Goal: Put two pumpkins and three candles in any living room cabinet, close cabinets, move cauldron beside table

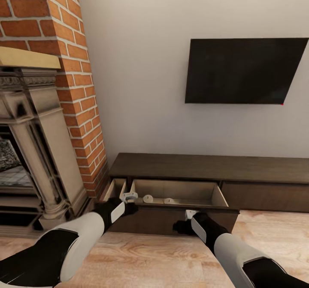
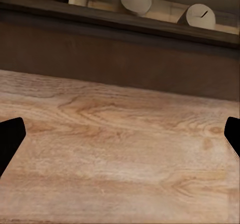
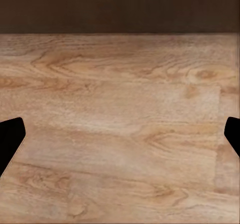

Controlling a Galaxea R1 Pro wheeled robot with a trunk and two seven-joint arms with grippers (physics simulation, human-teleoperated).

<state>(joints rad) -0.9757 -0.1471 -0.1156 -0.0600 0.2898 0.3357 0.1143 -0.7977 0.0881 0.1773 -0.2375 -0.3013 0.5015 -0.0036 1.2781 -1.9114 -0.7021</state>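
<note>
We find both end effectors, left (image 1: 128, 196) and right (image 1: 190, 214), open and empty before the cabinet (image 1: 206, 168), whose drawer (image 1: 216, 192) at twelve o'clock holds candles (image 1: 148, 198); we should push its front squarely.

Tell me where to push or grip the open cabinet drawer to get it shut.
Take the drawer by its dark front panel, pressing flat from the room side toward the wall. The panel is handle-less, so there's nothing to pinch, and both open grippers, left and right, already sit along it. Two candles stand inside.
</note>
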